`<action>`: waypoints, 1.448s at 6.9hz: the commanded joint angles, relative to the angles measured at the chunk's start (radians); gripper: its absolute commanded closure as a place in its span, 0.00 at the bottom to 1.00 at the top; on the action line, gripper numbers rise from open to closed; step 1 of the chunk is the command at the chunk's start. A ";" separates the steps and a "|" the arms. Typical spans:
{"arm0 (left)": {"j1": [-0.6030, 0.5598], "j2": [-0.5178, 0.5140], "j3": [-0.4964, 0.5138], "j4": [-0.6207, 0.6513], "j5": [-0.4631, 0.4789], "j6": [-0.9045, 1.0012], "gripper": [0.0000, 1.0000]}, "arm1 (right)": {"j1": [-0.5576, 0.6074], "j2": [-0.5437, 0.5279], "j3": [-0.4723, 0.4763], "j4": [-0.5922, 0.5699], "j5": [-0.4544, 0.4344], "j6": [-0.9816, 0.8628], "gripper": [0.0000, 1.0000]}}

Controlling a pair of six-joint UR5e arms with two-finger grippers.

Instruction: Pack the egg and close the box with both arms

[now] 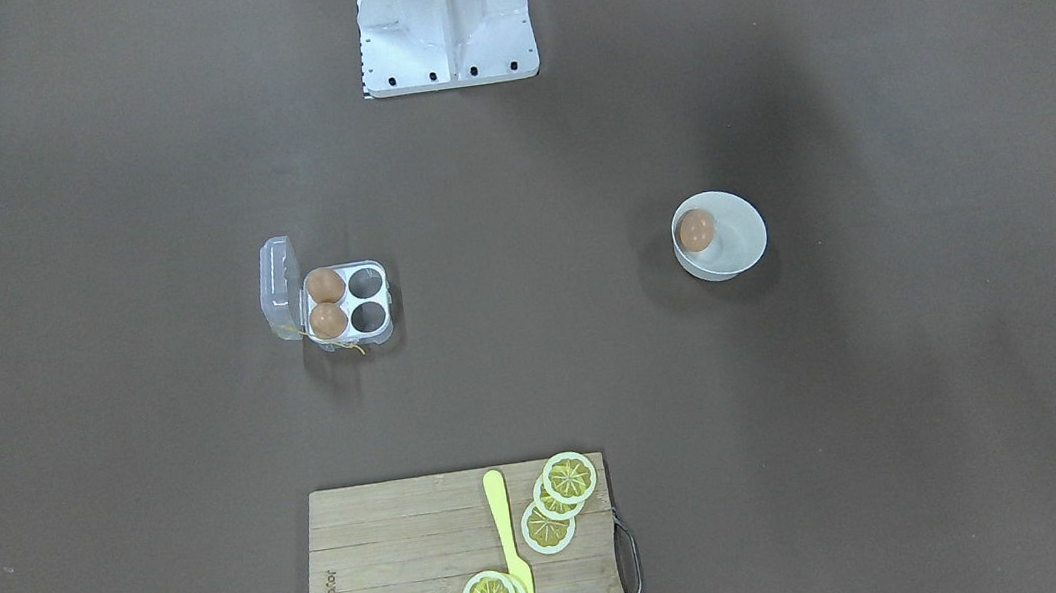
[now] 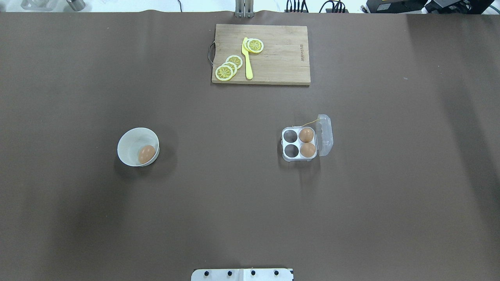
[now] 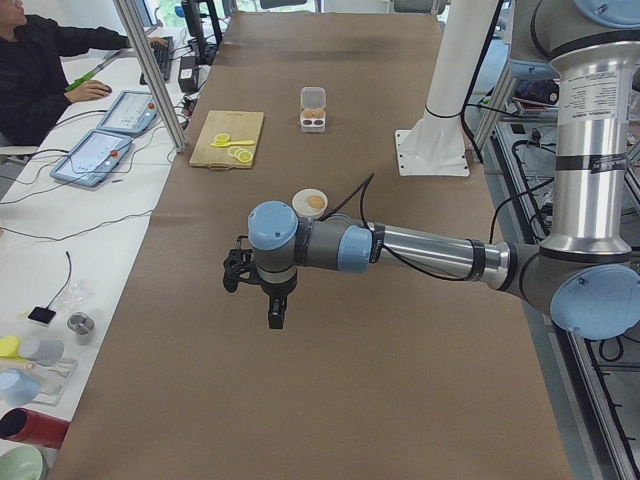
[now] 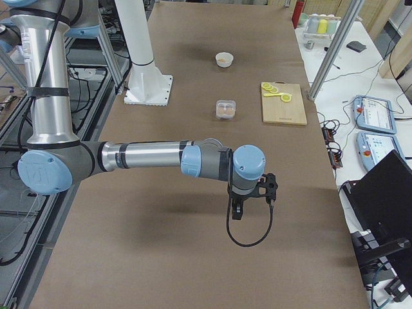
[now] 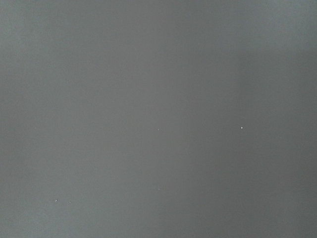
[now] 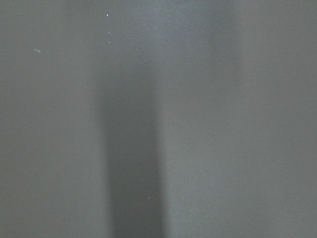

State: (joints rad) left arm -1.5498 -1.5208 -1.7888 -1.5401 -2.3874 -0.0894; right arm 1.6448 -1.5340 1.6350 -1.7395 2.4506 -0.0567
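Two eggs (image 2: 306, 135) sat in egg carton (image 2: 284, 143) lid-side cells; third egg (image 2: 146, 154) in white bowl (image 2: 133, 141), well apart. L gripper (image 3: 276, 312), R gripper (image 4: 237, 211): claw state not discernible.

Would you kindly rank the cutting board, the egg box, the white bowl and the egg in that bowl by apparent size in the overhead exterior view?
Largest to smallest:
1. cutting board
2. box, counting its open lid; only slightly larger than the bowl
3. bowl
4. egg

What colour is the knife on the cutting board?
Yellow; the knife shows best in the exterior front-facing view.
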 commanded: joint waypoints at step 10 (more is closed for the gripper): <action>0.470 -0.237 -0.083 -0.202 0.089 -0.783 0.02 | -0.003 -0.001 -0.003 0.000 0.005 0.000 0.00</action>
State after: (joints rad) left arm -1.1894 -1.7433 -1.8552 -1.6505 -2.3393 -0.6733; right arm 1.6414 -1.5350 1.6339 -1.7395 2.4563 -0.0555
